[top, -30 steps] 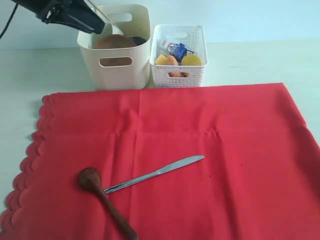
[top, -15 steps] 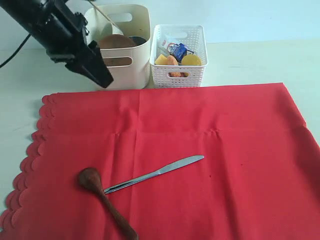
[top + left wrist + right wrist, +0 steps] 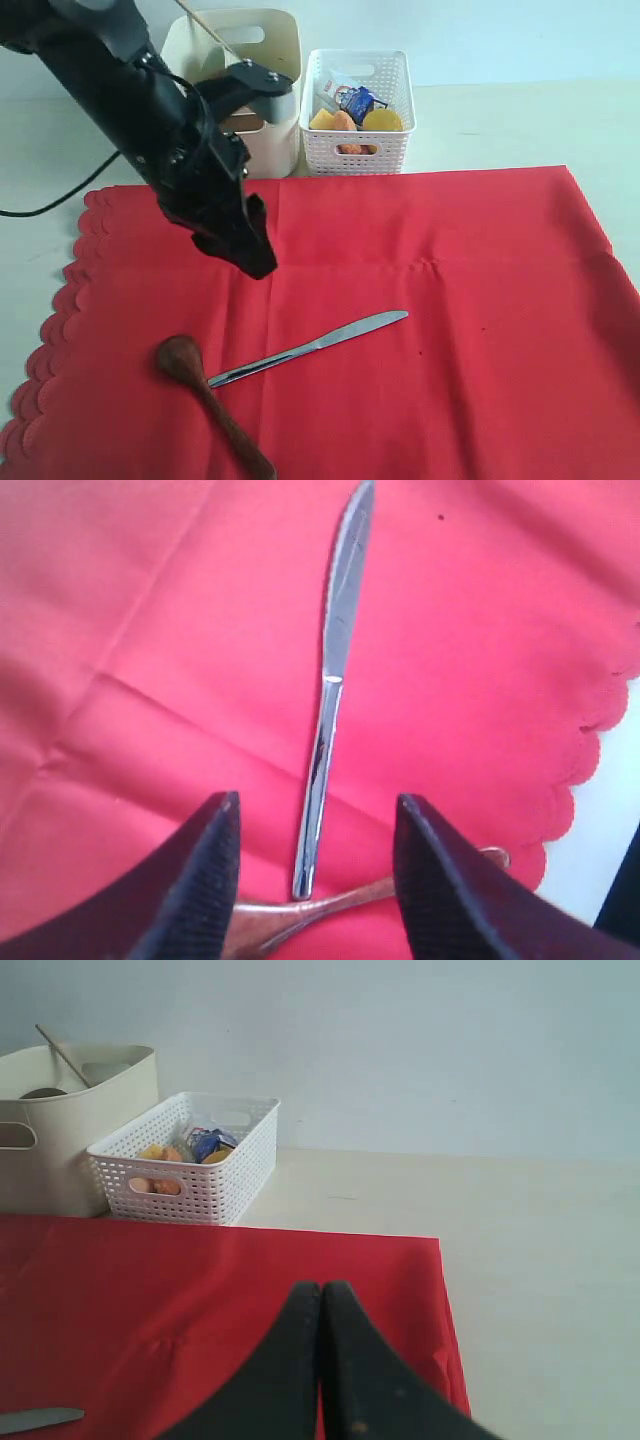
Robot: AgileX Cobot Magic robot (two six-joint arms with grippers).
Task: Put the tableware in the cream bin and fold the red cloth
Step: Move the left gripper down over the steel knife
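Note:
The red cloth (image 3: 450, 290) lies spread flat on the table. On it rest the metal knife (image 3: 310, 347) and the dark wooden spoon (image 3: 205, 395), its bowl beside the knife's handle end. My left gripper (image 3: 255, 255) hangs open above the cloth, a little behind the two. In the left wrist view the knife (image 3: 330, 680) and spoon handle (image 3: 300, 910) show beyond the open left gripper (image 3: 315, 802), which holds nothing. The cream bin (image 3: 275, 140) stands at the back with the light handle of a white-headed utensil sticking out. My right gripper (image 3: 322, 1288) is shut and empty over the cloth (image 3: 150, 1300).
A white lattice basket (image 3: 358, 140) with food and a blue-and-white plastic packet stands right of the cream bin. The left arm's body hides much of the bin. Bare table lies behind and to the right of the cloth. The cloth's scalloped edge runs along the left.
My left arm has swung from above the cream bin down and forward over the cloth, toward the knife and spoon. Its jaws stayed open. Knife and spoon have not moved.

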